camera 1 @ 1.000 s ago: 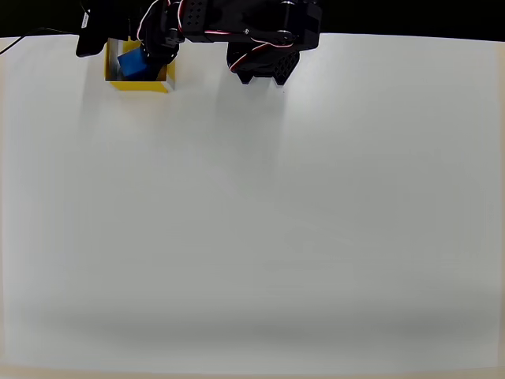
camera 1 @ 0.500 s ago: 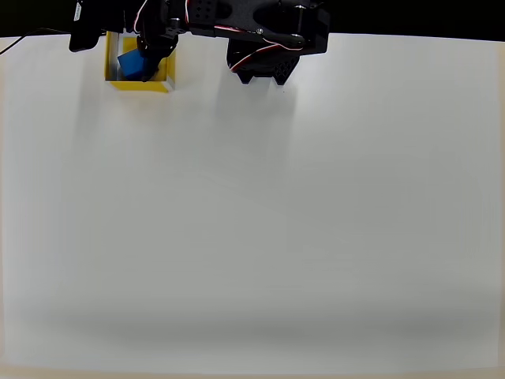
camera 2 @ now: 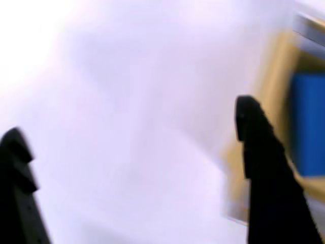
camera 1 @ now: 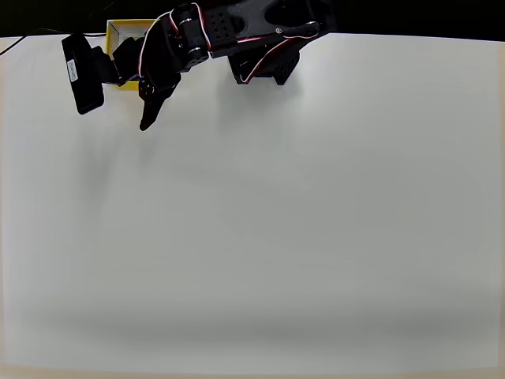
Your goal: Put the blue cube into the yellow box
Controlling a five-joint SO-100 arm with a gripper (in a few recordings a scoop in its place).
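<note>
In the overhead view the yellow box [camera 1: 131,28] sits at the table's far left edge, mostly covered by the black arm, and the cube is hidden there. The blurred wrist view shows the blue cube [camera 2: 307,122] lying inside the yellow box [camera 2: 274,84] at the right edge. My gripper [camera 2: 131,118] is open with nothing but bare table between its two black fingers, and it sits beside the box, outside it. From above, the gripper [camera 1: 134,96] hangs just in front of the box, one finger [camera 1: 147,118] pointing down the picture.
The arm's black base [camera 1: 264,67] stands at the table's far edge, right of the box. The white table [camera 1: 284,229] stretches wide and bare toward the front and right.
The gripper was over the box with the blue cube under it. It has since come out of the box toward the front and stands open, while the cube stays in the box.
</note>
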